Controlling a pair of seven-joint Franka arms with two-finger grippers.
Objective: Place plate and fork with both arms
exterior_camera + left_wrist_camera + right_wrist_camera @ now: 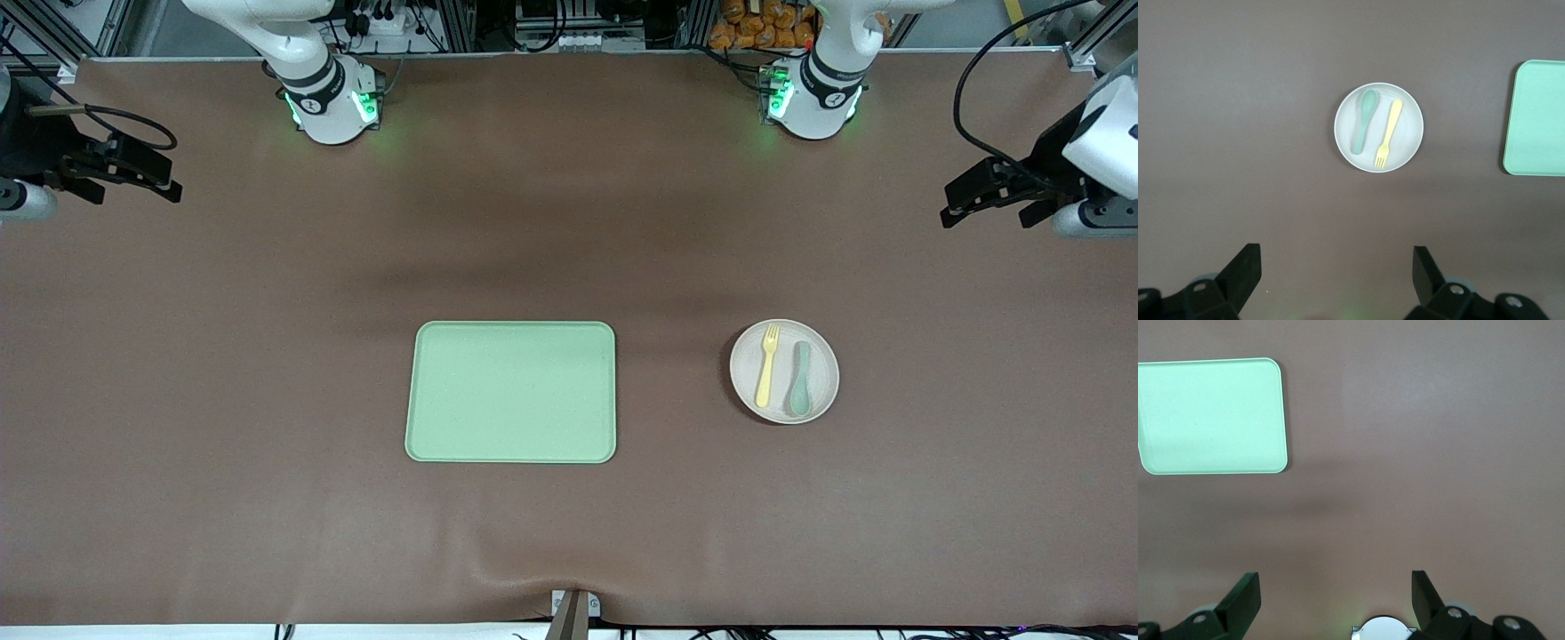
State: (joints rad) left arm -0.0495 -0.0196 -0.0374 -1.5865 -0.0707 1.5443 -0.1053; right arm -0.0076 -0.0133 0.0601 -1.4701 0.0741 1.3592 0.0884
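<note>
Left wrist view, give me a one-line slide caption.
Open left pincer hovers over bare table, facing the plate holding fork and spoon, tray beside.

You had no text, label, brand, number or sign that could be read in any of the three views. The small dark marks on the white collars of the two arm bases were too small to make out.
</note>
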